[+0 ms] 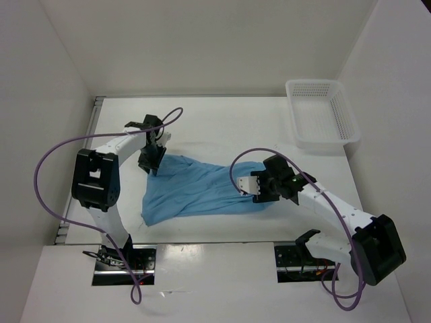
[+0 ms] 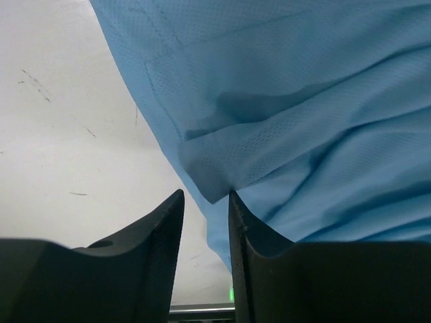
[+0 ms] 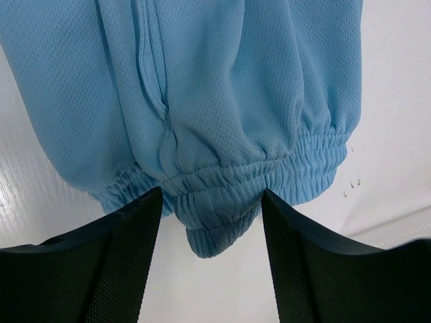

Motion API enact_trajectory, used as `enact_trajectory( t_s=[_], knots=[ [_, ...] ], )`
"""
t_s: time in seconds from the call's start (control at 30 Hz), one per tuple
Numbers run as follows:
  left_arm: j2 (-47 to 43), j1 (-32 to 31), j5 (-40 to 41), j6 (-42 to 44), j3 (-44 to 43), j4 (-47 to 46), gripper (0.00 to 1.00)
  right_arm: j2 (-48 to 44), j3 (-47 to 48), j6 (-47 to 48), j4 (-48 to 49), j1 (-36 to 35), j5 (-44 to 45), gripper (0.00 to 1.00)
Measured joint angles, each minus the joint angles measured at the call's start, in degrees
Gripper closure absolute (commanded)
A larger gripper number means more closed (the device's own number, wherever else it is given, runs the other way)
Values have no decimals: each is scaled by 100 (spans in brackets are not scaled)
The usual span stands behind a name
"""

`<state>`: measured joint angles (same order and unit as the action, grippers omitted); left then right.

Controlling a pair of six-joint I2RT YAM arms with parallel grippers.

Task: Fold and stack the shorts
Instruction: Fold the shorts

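The sky-blue shorts lie spread and wrinkled across the middle of the table. My left gripper is at their far left corner. In the left wrist view its jaws stand a little apart, and a hem corner of the shorts pokes just between the tips, unpinched. My right gripper is at the right end of the cloth. In the right wrist view it is open wide, straddling a bulge of the gathered waistband without touching it. No drawstring shows.
A white mesh basket stands at the far right corner of the white table. White walls close in on the left, back and right. Purple cables loop off both arms.
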<state>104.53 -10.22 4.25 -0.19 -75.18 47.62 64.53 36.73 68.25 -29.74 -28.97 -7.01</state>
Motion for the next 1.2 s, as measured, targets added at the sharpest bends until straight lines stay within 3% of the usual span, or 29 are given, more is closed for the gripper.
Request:
enact_trajectory(
  t_s=[0.6, 0.73, 0.77, 0.9, 0.93, 1.03, 1.13, 1.2],
  knots=[
    [186, 70, -219, 0, 15, -658, 60, -7, -166, -24, 238, -42, 59, 41],
    [448, 70, -282, -2, 13, -638, 72, -13, -170, -26, 258, -42, 59, 42],
    [496, 70, -286, 4, 13, -634, 82, -24, -186, -26, 273, -42, 57, 43],
    [542, 70, -295, 0, 11, -623, 97, -35, -243, -26, 278, -42, 57, 57],
    [542, 68, -295, 0, 7, -616, 97, -35, -251, -24, 280, -42, 57, 70],
    [542, 66, -286, 2, -28, -608, 100, -35, -258, -44, 306, -42, 55, 87],
    [490, 66, -229, 0, -107, -595, 100, -57, -260, -61, 321, -42, 59, 100],
    [372, 66, -140, -2, -177, -560, 100, -96, -269, -66, 321, -42, 59, 100]
  ],
)
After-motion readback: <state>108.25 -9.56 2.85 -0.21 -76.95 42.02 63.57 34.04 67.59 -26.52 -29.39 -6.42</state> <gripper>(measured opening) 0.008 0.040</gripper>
